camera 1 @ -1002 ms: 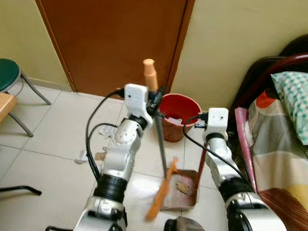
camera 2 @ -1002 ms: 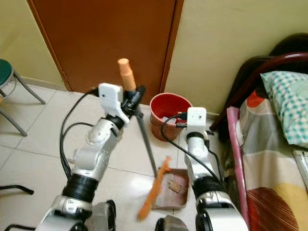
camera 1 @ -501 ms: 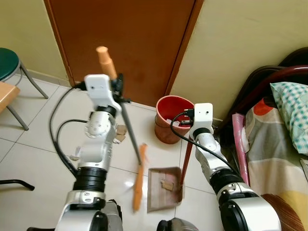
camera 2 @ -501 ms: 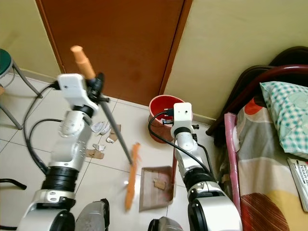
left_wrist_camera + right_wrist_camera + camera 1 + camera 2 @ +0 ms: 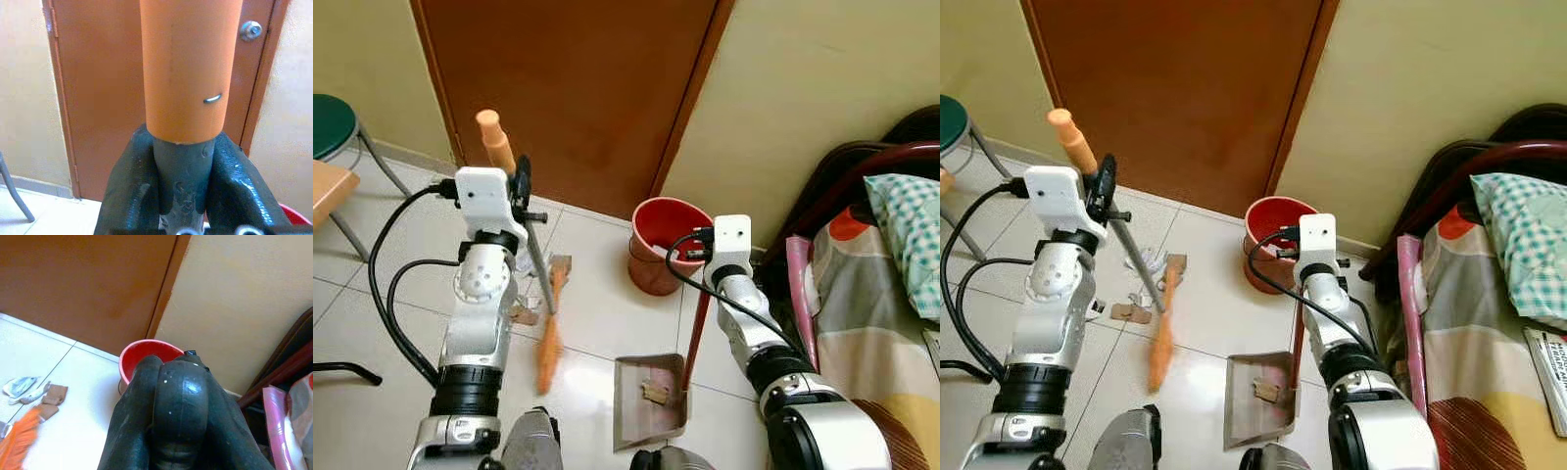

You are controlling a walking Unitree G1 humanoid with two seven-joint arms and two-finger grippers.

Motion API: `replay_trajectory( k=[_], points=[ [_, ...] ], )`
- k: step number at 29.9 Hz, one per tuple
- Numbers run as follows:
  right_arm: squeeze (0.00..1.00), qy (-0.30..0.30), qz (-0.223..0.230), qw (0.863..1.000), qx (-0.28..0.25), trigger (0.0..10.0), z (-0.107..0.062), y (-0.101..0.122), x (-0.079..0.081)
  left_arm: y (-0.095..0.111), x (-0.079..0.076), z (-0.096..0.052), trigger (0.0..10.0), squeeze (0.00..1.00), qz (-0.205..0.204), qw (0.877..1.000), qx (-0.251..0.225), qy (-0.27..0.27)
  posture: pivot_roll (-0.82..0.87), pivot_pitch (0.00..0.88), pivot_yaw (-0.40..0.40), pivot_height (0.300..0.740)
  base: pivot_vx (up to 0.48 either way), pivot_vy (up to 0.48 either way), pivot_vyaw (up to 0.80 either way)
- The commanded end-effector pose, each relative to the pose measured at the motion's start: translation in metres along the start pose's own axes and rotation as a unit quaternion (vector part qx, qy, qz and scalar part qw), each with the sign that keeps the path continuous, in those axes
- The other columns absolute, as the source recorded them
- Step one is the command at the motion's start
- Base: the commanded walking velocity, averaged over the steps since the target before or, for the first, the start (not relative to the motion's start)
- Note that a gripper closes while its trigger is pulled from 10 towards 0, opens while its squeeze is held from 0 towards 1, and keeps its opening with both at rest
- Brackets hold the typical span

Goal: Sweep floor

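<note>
My left gripper (image 5: 522, 191) is shut on the grey shaft of a broom, just below its orange handle grip (image 5: 494, 137); the left wrist view has the fingers (image 5: 129, 186) clamped around that shaft. The orange bristles (image 5: 548, 348) are blurred over the tiles, next to cardboard and paper scraps (image 5: 560, 266) by the door. My right gripper (image 5: 698, 257) is shut on the red handle (image 5: 697, 333) of a brown dustpan (image 5: 636, 416) resting on the floor, with a cardboard scrap (image 5: 654, 392) inside. A red bin (image 5: 671, 227) stands against the wall behind the dustpan.
A brown door (image 5: 578, 88) closes off the far side. A green stool (image 5: 333, 127) and a wooden seat (image 5: 328, 186) stand at the left. A bed (image 5: 891, 294) with a dark frame runs along the right. A black leg (image 5: 347, 370) lies on the floor near left.
The broom has swung left, its bristles going from the dustpan's left edge to the scraps near the door. The dustpan stays down in the right gripper. The camera has shifted.
</note>
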State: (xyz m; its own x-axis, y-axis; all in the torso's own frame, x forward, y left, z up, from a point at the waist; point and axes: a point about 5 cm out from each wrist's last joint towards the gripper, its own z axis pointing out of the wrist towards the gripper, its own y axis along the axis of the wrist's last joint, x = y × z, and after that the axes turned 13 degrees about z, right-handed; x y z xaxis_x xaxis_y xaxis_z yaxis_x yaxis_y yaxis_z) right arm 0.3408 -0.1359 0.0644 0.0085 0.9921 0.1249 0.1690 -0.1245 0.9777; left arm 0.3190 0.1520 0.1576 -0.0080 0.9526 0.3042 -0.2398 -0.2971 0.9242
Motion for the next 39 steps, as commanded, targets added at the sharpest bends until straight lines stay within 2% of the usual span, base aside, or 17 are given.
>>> replay_trajectory(
  k=[1, 3, 4, 7, 10, 13, 17, 18, 20, 24, 30, 31, 32, 33, 39],
  points=[
    [0.0, -0.009, -0.011, 1.0, -0.003, 10.0, -0.001, 0.001, -0.011, 0.01, -0.007, -0.003, 10.0, 0.0, 0.029, 0.999, -0.027, -0.015, 0.19, 0.052, -0.177, 0.74, 0.0, 0.0, 0.0],
    [0.0, -0.006, -0.016, 1.0, -0.008, 10.0, -0.001, 0.003, -0.01, 0.004, -0.008, -0.011, 10.0, 0.0, 0.043, 0.999, -0.014, -0.015, 0.17, 0.07, -0.169, 0.74, 0.0, 0.0, 0.0],
    [0.0, -0.008, -0.004, 1.0, 0.003, 10.0, -0.002, 0.002, -0.01, -0.002, -0.008, -0.019, 10.0, 0.0, 0.044, 0.999, 0.002, -0.013, 0.16, 0.077, -0.161, 0.74, 0.0, 0.0, 0.0],
    [0.0, -0.013, 0.019, 0.999, 0.03, 10.0, -0.003, -0.002, -0.01, -0.009, -0.007, -0.027, 10.0, 0.0, 0.049, 0.998, 0.022, -0.012, 0.16, 0.081, -0.156, 0.74, 0.0, 0.0, 0.0],
    [0.0, 0.013, 0.005, 1.0, 0.007, 10.0, -0.012, -0.001, -0.01, -0.022, -0.004, -0.042, 10.0, 0.0, 0.054, 0.997, 0.061, 0.008, 0.15, 0.091, -0.143, 0.74, 0.0, 0.0, 0.0],
    [0.0, 0.006, 0.028, 1.0, 0.008, 10.0, -0.021, -0.005, -0.017, -0.023, -0.009, -0.052, 10.0, 0.0, 0.059, 0.996, 0.066, -0.002, 0.14, 0.098, -0.133, 0.74, 0.0, 0.0, 0.0],
    [0.0, -0.002, 0.051, 0.999, 0.01, 10.0, -0.027, -0.006, -0.025, -0.024, -0.01, -0.057, 10.0, 0.0, 0.059, 0.996, 0.069, -0.004, 0.13, 0.095, -0.123, 0.74, 0.0, 0.0, 0.0],
    [0.0, -0.008, 0.071, 0.997, 0.009, 10.0, -0.033, -0.006, -0.032, -0.027, -0.012, -0.062, 10.0, 0.0, 0.05, 0.996, 0.08, -0.009, 0.12, 0.09, -0.105, 0.74, 0.0, 0.0, 0.0],
    [0.0, -0.004, 0.082, 0.997, 0.007, 10.0, -0.037, -0.004, -0.036, -0.03, -0.014, -0.066, 10.0, 0.0, 0.043, 0.995, 0.087, -0.014, 0.11, 0.085, -0.097, 0.74, 0.0, 0.0, 0.0],
    [0.0, 0.029, 0.141, 0.989, -0.027, 10.0, -0.039, 0.014, -0.034, -0.033, -0.023, -0.07, 10.0, 0.0, 0.039, 0.994, 0.093, -0.042, 0.1, 0.069, -0.078, 0.74, 0.0, 0.0, 0.0],
    [0.0, 0.075, 0.153, 0.983, -0.07, 10.0, -0.03, 0.05, -0.017, -0.038, -0.027, -0.066, 10.0, 0.0, 0.042, 0.993, 0.1, -0.05, 0.07, 0.032, -0.052, 0.74, 0.0, 0.0, 0.0],
    [0.0, 0.091, 0.157, 0.98, -0.082, 10.0, -0.027, 0.063, -0.012, -0.041, -0.028, -0.064, 10.0, 0.0, 0.037, 0.992, 0.108, -0.048, 0.06, 0.03, -0.054, 0.74, 0.0, 0.0, 0.0],
    [0.0, 0.091, 0.157, 0.98, -0.082, 10.0, -0.027, 0.063, -0.012, -0.041, -0.028, -0.064, 10.0, 0.0, 0.037, 0.992, 0.108, -0.048, 0.06, 0.03, -0.054, 0.74, 0.0, 0.0, 0.0],
    [0.0, 0.107, 0.159, 0.977, -0.092, 10.0, -0.024, 0.074, -0.007, -0.043, -0.029, -0.063, 10.0, 0.0, 0.022, 0.992, 0.12, -0.042, 0.06, 0.029, -0.06, 0.74, 0.0, 0.0, 0.0],
    [0.0, 0.143, 0.157, 0.97, -0.117, 10.0, -0.015, 0.097, 0.008, -0.042, -0.03, -0.06, 10.0, 0.0, 0.018, 0.992, 0.12, -0.029, 0.05, 0.032, -0.072, 0.74, 0.0, 0.0, 0.0]
  ],
)
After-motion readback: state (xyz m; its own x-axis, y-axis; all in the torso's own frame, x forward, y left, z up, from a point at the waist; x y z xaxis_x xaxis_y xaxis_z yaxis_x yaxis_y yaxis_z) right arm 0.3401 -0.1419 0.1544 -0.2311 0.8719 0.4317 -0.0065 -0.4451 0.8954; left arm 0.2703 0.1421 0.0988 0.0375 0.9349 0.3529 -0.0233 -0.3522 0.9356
